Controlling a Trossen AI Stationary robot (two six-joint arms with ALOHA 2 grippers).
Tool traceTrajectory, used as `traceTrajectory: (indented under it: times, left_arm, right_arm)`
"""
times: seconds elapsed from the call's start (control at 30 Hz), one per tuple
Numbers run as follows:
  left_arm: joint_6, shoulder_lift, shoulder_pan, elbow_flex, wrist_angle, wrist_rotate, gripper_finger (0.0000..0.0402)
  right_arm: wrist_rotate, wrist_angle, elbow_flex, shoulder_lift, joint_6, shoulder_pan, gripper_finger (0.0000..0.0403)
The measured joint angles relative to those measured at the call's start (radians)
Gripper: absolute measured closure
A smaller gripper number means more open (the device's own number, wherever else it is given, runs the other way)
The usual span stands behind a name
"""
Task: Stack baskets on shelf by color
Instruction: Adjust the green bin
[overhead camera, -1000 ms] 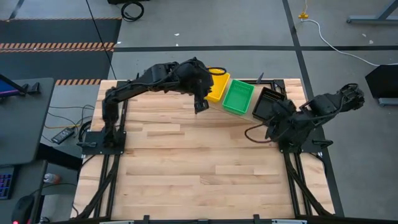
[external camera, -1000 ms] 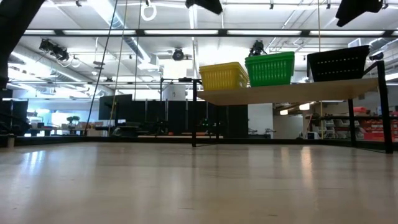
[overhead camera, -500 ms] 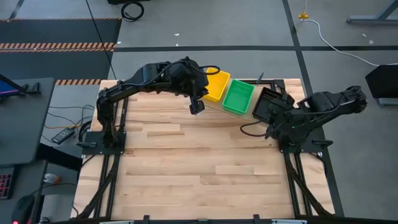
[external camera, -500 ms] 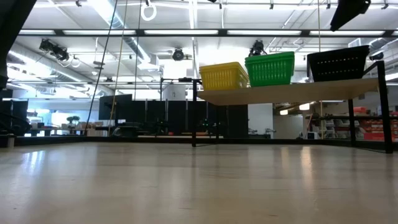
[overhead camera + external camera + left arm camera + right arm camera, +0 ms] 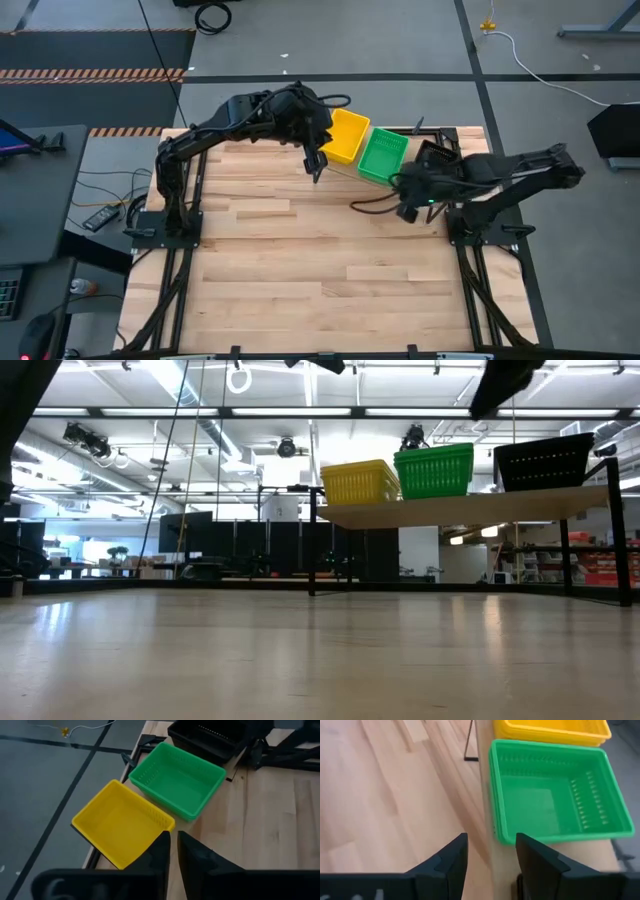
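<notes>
From table height, yellow [image 5: 359, 482], green [image 5: 434, 470] and black [image 5: 543, 462] baskets line the shelf [image 5: 470, 508]; the wrist views show the left gripper [image 5: 317, 166] nearly clenched and empty, the right gripper [image 5: 406, 203] parted and empty.

Yellow basket [image 5: 117, 825], green basket [image 5: 177, 780], seemingly black basket [image 5: 543, 461]; light-wood shelf [image 5: 470, 508].

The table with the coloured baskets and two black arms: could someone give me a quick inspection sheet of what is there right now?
Surface: wooden plank table, front area bare.
Job's things: yellow basket stack, green basket stack and black basket stack in a row on the shelf.
Clutter: nothing seen on the table.
Grippers: left gripper hangs beside the yellow stack, fingers nearly together, holding nothing; right gripper is just in front of the green stack, fingers apart, empty.
Cables: a dark cable loops from the right arm over the table; a white cord lies on the floor.
Surroundings: grey floor with striped tape; a large hall behind.
</notes>
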Motion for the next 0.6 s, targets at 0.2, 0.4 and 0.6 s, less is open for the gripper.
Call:
traceTrajectory:
  times: [0.2, 0.4, 0.6]
  left_arm:
    - [0.007, 0.000, 0.006, 0.000, -0.004, -0.001, 0.0361]
    - [0.007, 0.000, 0.005, 0.000, -0.031, 0.000, 0.0367]
    - [0.006, 0.000, 0.004, 0.000, -0.037, 0.003, 0.0365]
  right_arm:
    - [0.000, 0.012, 0.000, 0.094, -0.039, -0.067, 0.0225]
    - [0.000, 0.037, 0.000, 0.125, -0.039, -0.117, 0.0226]
    - [0.010, 0.086, 0.000, 0.139, -0.088, -0.169, 0.0226]
